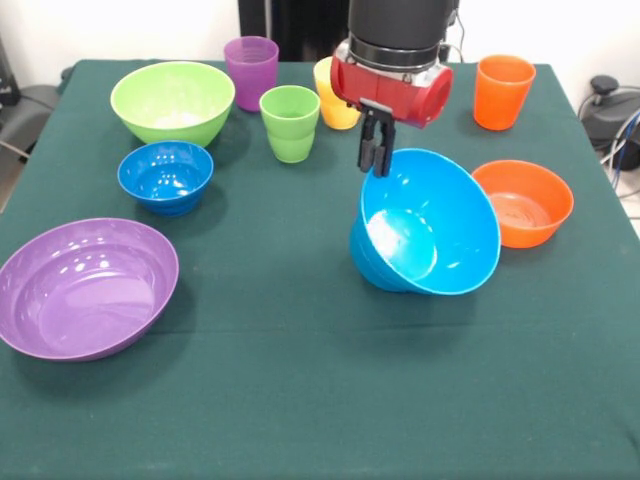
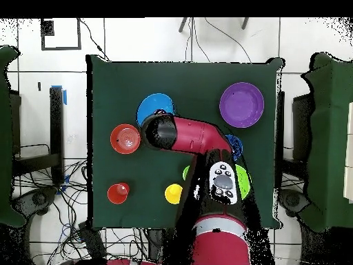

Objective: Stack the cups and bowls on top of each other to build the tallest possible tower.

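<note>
Blue large bowl (image 1: 425,225) hangs tilted because the pincer (image 1: 376,150) pinches only its far rim, lower edge near the table (image 1: 300,400), no tower begun.

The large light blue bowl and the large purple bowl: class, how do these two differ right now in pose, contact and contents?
The large light blue bowl is tipped on its side, mouth toward the camera; the large purple bowl sits flat, mouth up. The gripper is at the blue bowl's rim; nothing touches the purple one. Nothing is nested in the blue one; the purple is empty. Both are glossy, round and large.
</note>
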